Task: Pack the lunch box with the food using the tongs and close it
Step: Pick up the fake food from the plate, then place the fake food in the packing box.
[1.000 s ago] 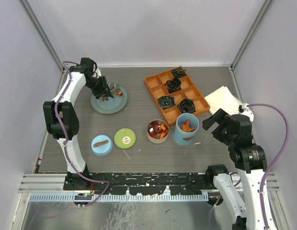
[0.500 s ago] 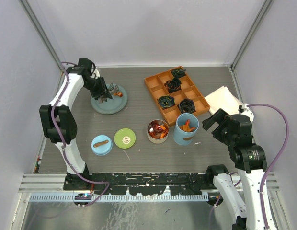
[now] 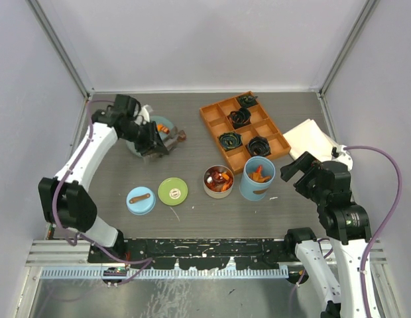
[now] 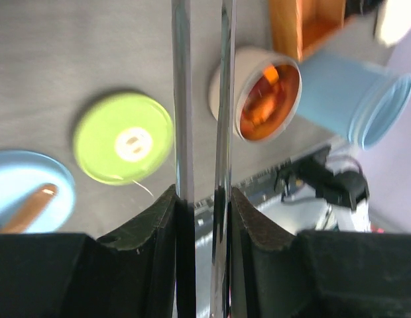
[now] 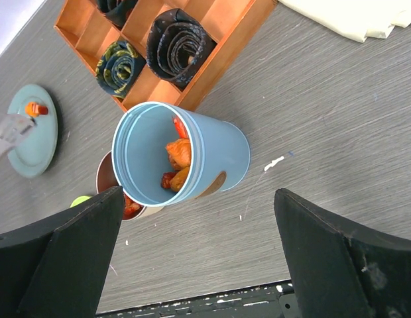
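**Two tong arms pinched in the left gripper, pointing right across the table**

Both arms of the tongs (image 4: 183, 99) sit between the fingers (image 4: 162, 222) of the left gripper (image 4: 203, 199), which is clenched on them. The arms are squeezed nearly parallel, with a thin gap between them. In the left wrist view they run straight out from the gripper and leave the picture at the top, so their tips are not seen there.

From above, the gripper hangs over the right part of the teal plate (image 3: 164, 122). The tongs' long axis lies almost left to right, with the tips past the plate's right rim. A small dark bit shows at that end, but whether it is gripped I cannot tell.

In the wrist view the arms pass between the green lid (image 4: 124, 138) on the left and the steel tin (image 4: 222, 93) on the right. The tin holds food (image 4: 262, 99) in orange and red. The light-blue cylinder (image 5: 215, 156) stands upright just right of the tin, with more chunks inside. Both containers are uncovered. The green lid and the blue lid (image 3: 140, 200) lie flat on the table (image 3: 192, 159), left of the tin. One orange chunk (image 5: 36, 107) rests on the plate.

The right gripper (image 5: 199, 193) has its jaws spread wide and holds nothing. It is near the cylinder but apart from it. The orange tray (image 3: 212, 114) of black coils sits behind both containers.
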{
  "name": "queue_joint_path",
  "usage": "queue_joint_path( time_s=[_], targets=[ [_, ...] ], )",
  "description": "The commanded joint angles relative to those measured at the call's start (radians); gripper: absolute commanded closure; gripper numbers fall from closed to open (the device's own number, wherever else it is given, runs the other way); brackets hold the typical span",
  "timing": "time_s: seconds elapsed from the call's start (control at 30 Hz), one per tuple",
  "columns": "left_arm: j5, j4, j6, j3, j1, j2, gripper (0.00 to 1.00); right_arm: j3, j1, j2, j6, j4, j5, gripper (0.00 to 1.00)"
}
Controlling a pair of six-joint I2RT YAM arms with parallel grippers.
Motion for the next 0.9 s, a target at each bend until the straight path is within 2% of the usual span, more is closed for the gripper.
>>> queue_joint_path(
  time_s=[0.0,0.1,0.23,0.63,0.87],
  targets=[
    [0.117,0.070,-0.088,-0.086,-0.156,-0.148,0.72,0.017,-0.003,-0.016,0.009,0.028,-0.006,0.00],
    [0.117,0.097,-0.142,-0.155,-0.255,-0.203,0.72,0.027,-0.003,-0.026,0.009,0.023,-0.003,0.00],
    [0.096,0.072,-0.164,-0.204,-0.331,-0.258,0.72,0.036,-0.003,-0.032,0.006,0.008,0.002,0.00],
    [0.044,0.022,-0.190,-0.242,-0.463,-0.281,0.70,0.034,-0.003,-0.041,0.005,0.008,-0.004,0.00],
    [0.009,0.001,-0.176,-0.212,-0.493,-0.251,0.68,0.035,-0.003,-0.041,0.001,0.003,0.000,0.00]
  ],
)
